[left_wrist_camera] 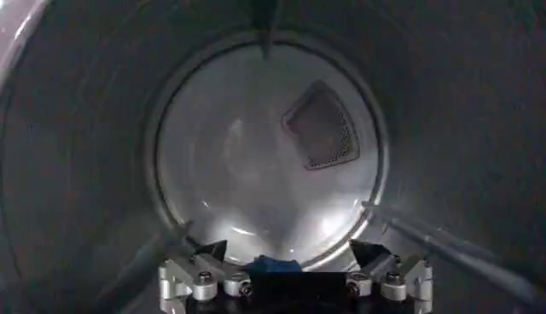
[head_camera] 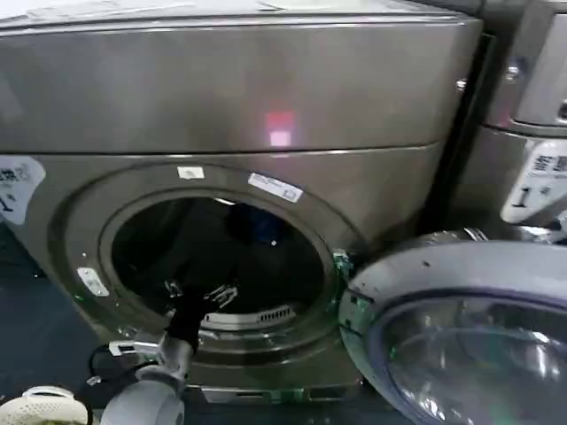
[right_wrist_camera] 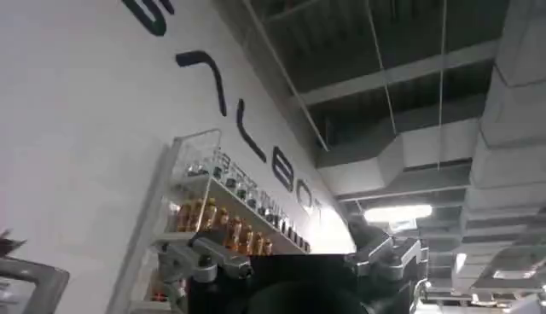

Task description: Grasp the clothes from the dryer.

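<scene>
The dryer (head_camera: 221,97) is a grey-brown front loader with a pink-red light, and its round mouth stands open. My left arm reaches through the mouth, so my left gripper (head_camera: 199,294) is just inside the dark drum. In the left wrist view the left gripper (left_wrist_camera: 288,251) is open, with its fingers (left_wrist_camera: 209,250) spread wide. The clothes (left_wrist_camera: 273,264), a small dark blue bundle, lie low between the fingers near the gripper's base, and neither finger presses on them. My right gripper (right_wrist_camera: 290,264) is elsewhere, pointing up at a wall and ceiling.
The dryer's round glass door (head_camera: 461,336) hangs open at the right, close to the mouth. A second machine (head_camera: 532,106) stands further right. A vent panel (left_wrist_camera: 322,128) sits on the drum's rear wall. A white object (head_camera: 40,407) lies at the lower left.
</scene>
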Tool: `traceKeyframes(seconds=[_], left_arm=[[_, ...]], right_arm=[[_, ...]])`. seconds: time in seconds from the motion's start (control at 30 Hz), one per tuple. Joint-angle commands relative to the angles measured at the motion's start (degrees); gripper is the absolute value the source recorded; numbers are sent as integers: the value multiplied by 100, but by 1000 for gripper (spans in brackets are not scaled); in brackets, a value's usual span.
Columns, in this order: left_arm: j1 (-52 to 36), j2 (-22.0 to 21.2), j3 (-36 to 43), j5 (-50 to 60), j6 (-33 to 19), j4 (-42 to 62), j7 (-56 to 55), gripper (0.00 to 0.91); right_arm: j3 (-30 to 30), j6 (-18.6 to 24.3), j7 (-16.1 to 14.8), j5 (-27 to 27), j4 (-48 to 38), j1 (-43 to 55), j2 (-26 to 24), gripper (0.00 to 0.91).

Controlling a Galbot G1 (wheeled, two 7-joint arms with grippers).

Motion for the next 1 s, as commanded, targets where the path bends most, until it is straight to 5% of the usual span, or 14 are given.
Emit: traceKeyframes(seconds=[0.03, 0.63, 1.0], left_arm=[[-8, 0, 0, 3, -2, 8, 2, 907], [-40, -23, 74, 12, -148, 75, 20, 907], [-1155, -161, 97, 11, -416, 1089, 18, 907]], right_arm=[[13, 2, -1, -1, -15, 4, 2, 907], [-5, 64, 37, 23, -15, 26, 27, 907], [125, -65, 38, -28, -4, -115, 70, 907]])
